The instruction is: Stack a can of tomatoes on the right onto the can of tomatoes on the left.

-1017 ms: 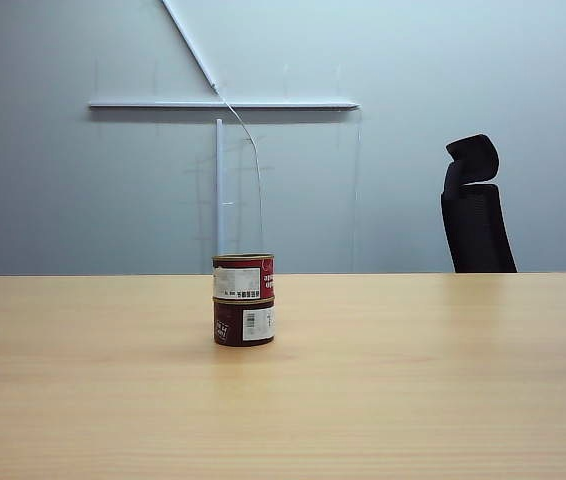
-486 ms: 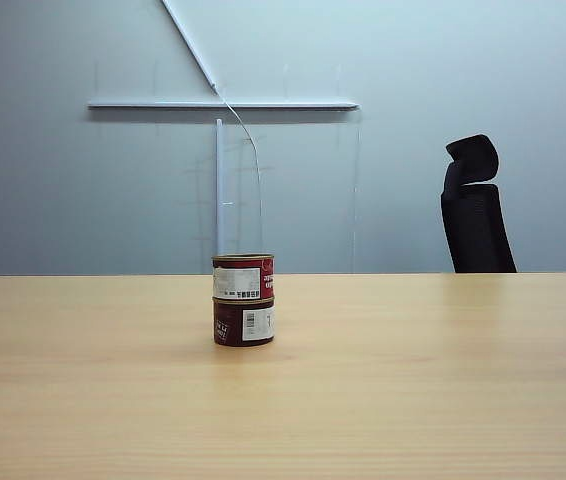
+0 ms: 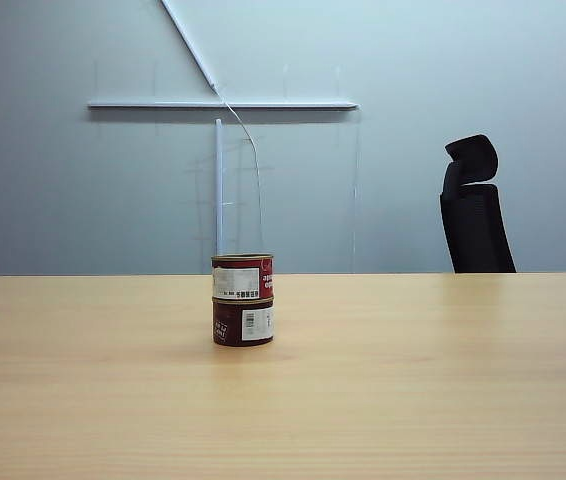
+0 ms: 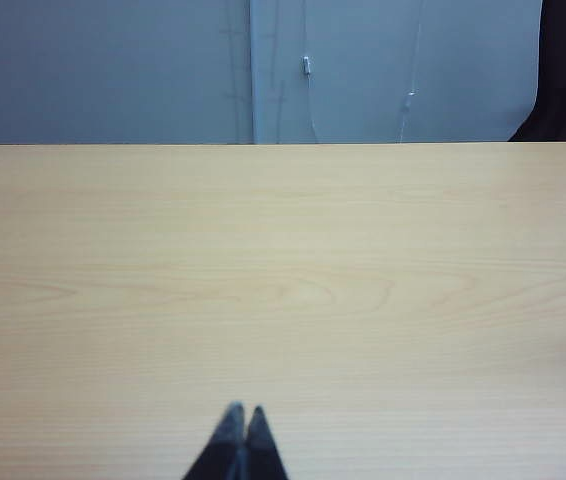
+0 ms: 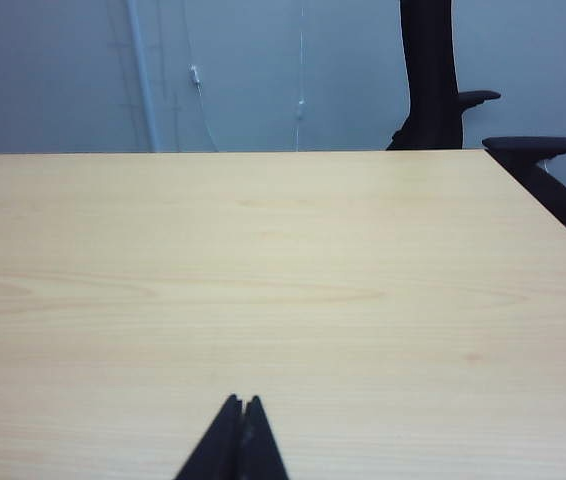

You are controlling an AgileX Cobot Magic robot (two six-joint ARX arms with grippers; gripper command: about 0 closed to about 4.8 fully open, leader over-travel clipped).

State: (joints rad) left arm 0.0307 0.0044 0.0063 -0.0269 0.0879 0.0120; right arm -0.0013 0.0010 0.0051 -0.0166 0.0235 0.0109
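Two red tomato cans stand stacked upright on the wooden table (image 3: 413, 380), left of its middle in the exterior view. The upper can (image 3: 242, 277) rests squarely on the lower can (image 3: 243, 323); both show white labels with barcodes. Neither arm appears in the exterior view. In the left wrist view my left gripper (image 4: 240, 412) is shut with nothing between its dark fingertips, over bare table. In the right wrist view my right gripper (image 5: 241, 402) is likewise shut and holds nothing. No can shows in either wrist view.
A black office chair (image 3: 475, 207) stands behind the table's far right edge, also seen as the chair (image 5: 443, 75) in the right wrist view. A grey wall with a white rail (image 3: 223, 104) and thin cable lies behind the table.
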